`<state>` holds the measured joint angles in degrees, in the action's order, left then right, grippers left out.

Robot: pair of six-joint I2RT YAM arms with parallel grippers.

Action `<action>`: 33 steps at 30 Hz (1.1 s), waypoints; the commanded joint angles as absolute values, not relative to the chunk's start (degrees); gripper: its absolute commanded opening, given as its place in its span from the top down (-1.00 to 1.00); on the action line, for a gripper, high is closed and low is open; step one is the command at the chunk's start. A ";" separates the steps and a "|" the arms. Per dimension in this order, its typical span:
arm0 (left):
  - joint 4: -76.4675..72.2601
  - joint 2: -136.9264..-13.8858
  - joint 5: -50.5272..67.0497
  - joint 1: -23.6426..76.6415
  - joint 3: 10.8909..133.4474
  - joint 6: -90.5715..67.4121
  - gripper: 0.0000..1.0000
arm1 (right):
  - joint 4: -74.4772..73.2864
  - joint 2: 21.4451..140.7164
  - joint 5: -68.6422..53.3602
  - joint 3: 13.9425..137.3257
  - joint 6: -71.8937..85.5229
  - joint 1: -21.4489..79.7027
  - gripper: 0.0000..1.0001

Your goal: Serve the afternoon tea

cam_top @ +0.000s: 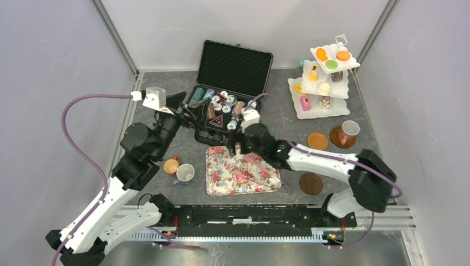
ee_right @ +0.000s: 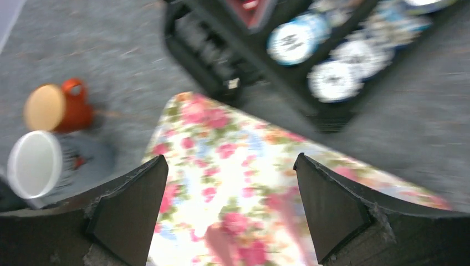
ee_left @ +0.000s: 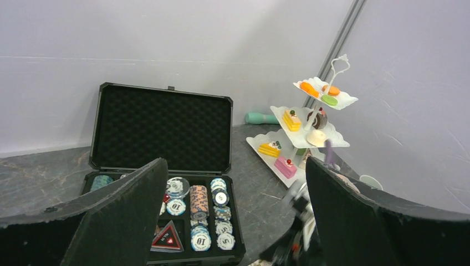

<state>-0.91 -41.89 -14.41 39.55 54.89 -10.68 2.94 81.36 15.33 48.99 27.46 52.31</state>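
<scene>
A white three-tier stand [cam_top: 324,108] at the back right carries the toy cakes and macarons: orange [cam_top: 321,54], green [cam_top: 331,64], cream [cam_top: 323,88] and pink [cam_top: 305,102]. It also shows in the left wrist view [ee_left: 266,145]. An orange-brown mug [cam_top: 171,165] and a grey mug [cam_top: 184,173] stand left of the floral tray [cam_top: 221,183]. A white mug [cam_top: 348,132] sits on a brown coaster at the right. My left gripper [cam_top: 191,111] is open and empty over the chip case's left side. My right gripper [cam_top: 235,147] is open and empty above the tray's far left corner [ee_right: 188,105].
An open black case of poker chips [cam_top: 221,108] lies at the back centre. Pink tongs [cam_top: 252,169] lie on the tray. An orange coaster [cam_top: 317,141] and a brown coaster [cam_top: 310,183] lie to the right. Grey walls close in on three sides.
</scene>
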 commanded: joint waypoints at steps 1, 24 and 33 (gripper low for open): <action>-2.20 -41.07 -17.18 39.20 55.20 -11.43 -1.00 | 2.34 88.91 16.13 58.82 39.40 60.18 -0.86; -2.37 -38.20 -17.93 39.16 55.11 -11.87 -1.00 | -15.28 117.06 25.89 89.21 45.38 74.88 0.00; -2.20 -38.53 -18.05 39.11 55.28 -11.69 -1.00 | -21.39 120.84 31.03 96.99 40.53 76.90 0.56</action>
